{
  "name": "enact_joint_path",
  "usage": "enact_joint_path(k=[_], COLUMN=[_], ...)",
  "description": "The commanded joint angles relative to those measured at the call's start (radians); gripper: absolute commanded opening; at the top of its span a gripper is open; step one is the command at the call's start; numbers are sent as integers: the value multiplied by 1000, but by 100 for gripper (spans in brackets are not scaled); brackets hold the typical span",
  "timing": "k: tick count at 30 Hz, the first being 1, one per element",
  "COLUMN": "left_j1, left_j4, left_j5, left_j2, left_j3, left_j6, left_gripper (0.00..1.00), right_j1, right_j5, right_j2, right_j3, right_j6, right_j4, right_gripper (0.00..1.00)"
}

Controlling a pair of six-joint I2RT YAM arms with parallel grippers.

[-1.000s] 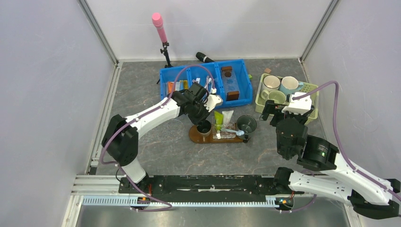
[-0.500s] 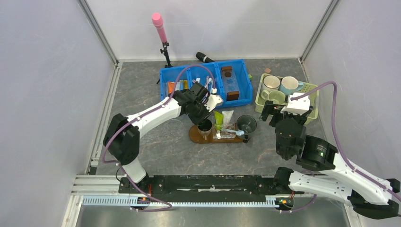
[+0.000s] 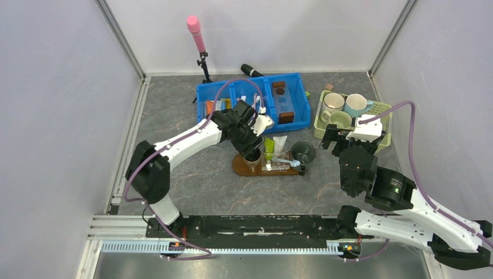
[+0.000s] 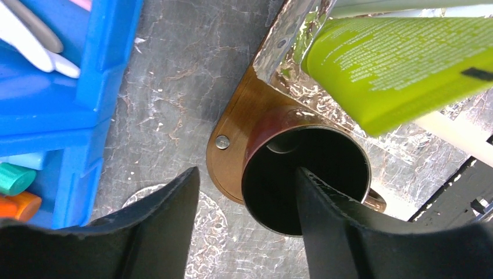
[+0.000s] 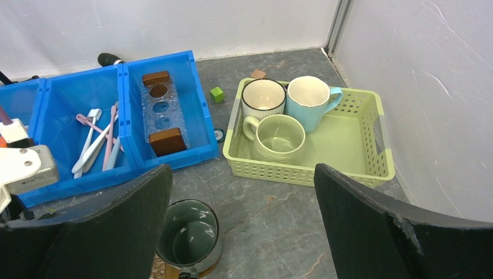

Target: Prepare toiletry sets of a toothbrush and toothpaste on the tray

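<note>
Left hand (image 4: 247,174), released with its fingers astride the wall of the dark cylindrical cup (image 4: 273,197) on the dark brown oval wooden tray (image 4: 232,139), is my nearer one to the bright green toothpaste tube (image 4: 395,64), which I log just to its right, long axis running toward the blue plastic bin (image 4: 99,70), while my right hand (image 5: 241,168) hangs spread, well apart.

A cup (image 3: 252,157) and toothpaste (image 3: 268,145) lie on the tray (image 3: 238,167), bin (image 3: 296,125) behind

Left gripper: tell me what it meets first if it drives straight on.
Probably the rim of the dark cup standing on the tray. The left gripper has its open jaws either side of the cup's near wall. Depth is unclear.
</note>
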Motion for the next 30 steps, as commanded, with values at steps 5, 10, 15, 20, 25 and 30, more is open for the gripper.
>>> enact_joint_path(k=[5, 10, 15, 20, 25, 30], left_j1=[22, 59, 103, 218, 381, 424], left_j4=[61, 128, 182, 198, 184, 152], left_j5=[-55, -114, -170, -213, -193, -206], left_j2=[-141, -235, -330, -411, -497, -563], left_j3=[6, -38, -71, -89, -117, -124], left_j6=[-80, -151, -230, -388, -552, -564], left_gripper=[83, 95, 100, 100, 100, 100], right_j1=[-1, 0, -1, -1, -1, -1], right_j5=[7, 12, 23, 18, 9, -23], right_j2=[-16, -20, -11, 11, 33, 54], right_j3=[-5, -3, 2, 12, 24, 23], right_j6=[8, -2, -13, -24, -49, -95], right_j4=[10, 10, 10, 10, 19, 68], right_gripper=[98, 98, 98, 98, 98, 98])
